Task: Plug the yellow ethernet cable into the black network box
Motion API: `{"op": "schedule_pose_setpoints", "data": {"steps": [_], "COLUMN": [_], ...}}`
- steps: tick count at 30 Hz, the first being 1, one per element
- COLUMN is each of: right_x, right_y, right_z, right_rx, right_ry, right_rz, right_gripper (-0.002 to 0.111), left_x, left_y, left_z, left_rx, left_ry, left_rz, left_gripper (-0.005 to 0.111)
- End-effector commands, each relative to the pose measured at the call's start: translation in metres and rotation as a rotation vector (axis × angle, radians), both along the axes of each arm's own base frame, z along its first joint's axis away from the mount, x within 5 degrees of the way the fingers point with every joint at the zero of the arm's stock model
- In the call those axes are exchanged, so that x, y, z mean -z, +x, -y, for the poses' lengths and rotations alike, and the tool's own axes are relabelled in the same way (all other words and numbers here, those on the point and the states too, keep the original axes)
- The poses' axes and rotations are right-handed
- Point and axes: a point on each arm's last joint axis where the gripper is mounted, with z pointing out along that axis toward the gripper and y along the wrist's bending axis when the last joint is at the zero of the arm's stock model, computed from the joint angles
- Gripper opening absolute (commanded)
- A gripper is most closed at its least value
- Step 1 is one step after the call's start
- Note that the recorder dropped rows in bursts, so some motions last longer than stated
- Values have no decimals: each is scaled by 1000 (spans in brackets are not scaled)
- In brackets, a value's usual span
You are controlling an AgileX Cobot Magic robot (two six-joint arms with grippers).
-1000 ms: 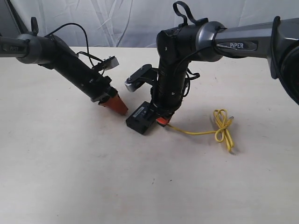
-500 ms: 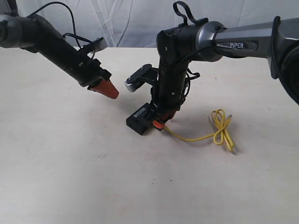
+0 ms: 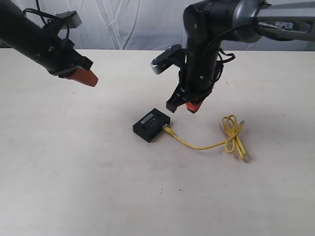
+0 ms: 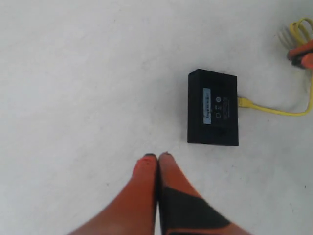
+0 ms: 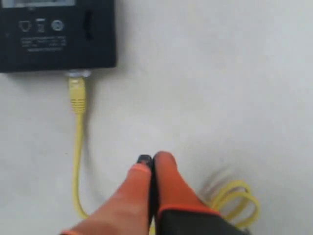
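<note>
The black network box (image 3: 151, 124) lies flat on the table, white label strip up; it also shows as the box (image 4: 213, 108) and the box (image 5: 56, 33). The yellow ethernet cable (image 3: 199, 145) has one plug (image 5: 77, 93) seated in the box's side, and its bundled loop (image 3: 235, 133) rests to the right. My right gripper (image 3: 193, 106) hangs above the table just right of the box, shut and empty, fingertips (image 5: 164, 164) together. My left gripper (image 3: 91, 79) is raised far to the left, shut, with nothing between its orange fingers (image 4: 146, 169).
The pale table (image 3: 74, 172) carries only the box and cable. A white cloth backdrop (image 3: 128, 24) hangs behind the table's far edge. The right arm's wrist camera mount (image 3: 165, 58) juts out to the left above the box.
My right gripper let go of the cable at the box and rose up and to the right, shutting empty. My left gripper climbed and pulled back to the left.
</note>
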Motion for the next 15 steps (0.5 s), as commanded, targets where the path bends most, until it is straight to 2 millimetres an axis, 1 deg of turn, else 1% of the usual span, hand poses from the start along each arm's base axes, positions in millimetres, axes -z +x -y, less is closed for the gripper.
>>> {"op": "schedule_pose_setpoints", "data": {"steps": [1, 4, 9, 15], "right_x": [-28, -42, -58, -79], "right_y": [6, 3, -9, -32], "right_z": [33, 56, 96, 146], "right_rx": [114, 164, 248, 372], "right_ry": [13, 28, 55, 89], "right_rz": [27, 56, 116, 199], "right_gripper": [0, 0, 0, 0], "left_x": [-26, -40, -61, -83], "left_y": [-18, -31, -52, -79], "left_z": [-16, -27, -40, -46], "left_rx": [-82, -130, -197, -269], "left_ry": [143, 243, 339, 334], "left_rz": [58, 85, 146, 261], "left_gripper": [0, 0, 0, 0]}}
